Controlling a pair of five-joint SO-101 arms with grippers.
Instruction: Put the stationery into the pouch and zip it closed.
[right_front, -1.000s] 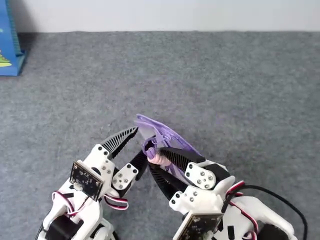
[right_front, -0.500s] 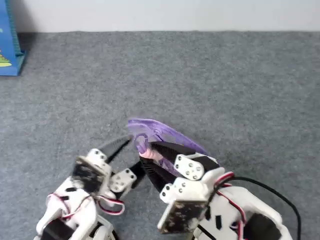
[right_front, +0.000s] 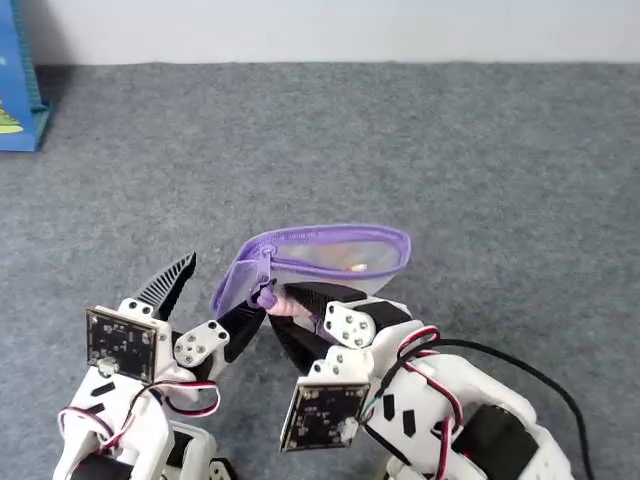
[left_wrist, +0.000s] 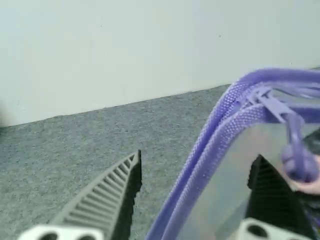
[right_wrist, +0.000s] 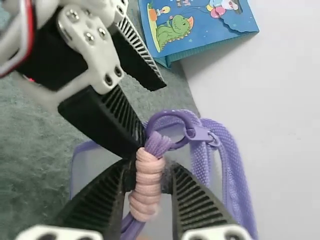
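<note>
Blue box upper left, well apart from pouch. Grey surface, white wall behind. L tool open; R tool clamps zip cord.

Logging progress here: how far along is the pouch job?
Looks done: an orange item shows through the pouch, so stationery seems to be loaded. In hand: the right pincer is shut on the zip's cord, and the open left pincer straddles the pouch's end. Left: I cannot tell whether the zip is fully closed, so zipping may remain.
</note>
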